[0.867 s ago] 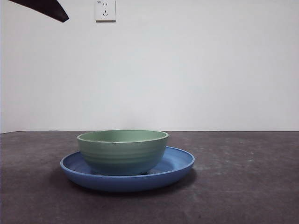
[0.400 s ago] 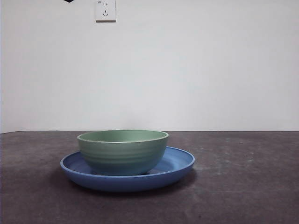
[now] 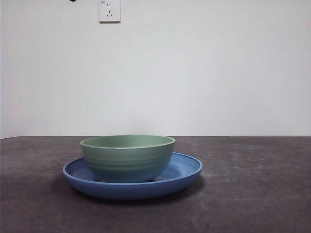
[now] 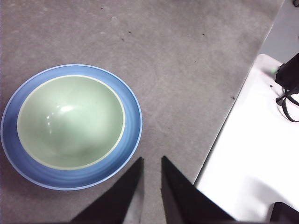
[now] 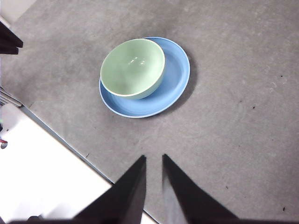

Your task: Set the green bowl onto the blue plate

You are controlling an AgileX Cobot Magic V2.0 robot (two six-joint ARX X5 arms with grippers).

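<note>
The pale green bowl sits upright inside the blue plate on the dark table, toward the plate's left side. It also shows in the left wrist view on the plate, and in the right wrist view on the plate. My left gripper is high above the table, beside the plate, shut and empty. My right gripper is high and farther from the plate, shut and empty. In the front view only a black tip shows at the top left.
A white wall with a socket stands behind the table. The table's edge and a white surface lie beside the left gripper; a white surface also shows in the right wrist view.
The black arm tip at the front view's top left has risen almost out of the picture. The bowl and plate have not moved.
</note>
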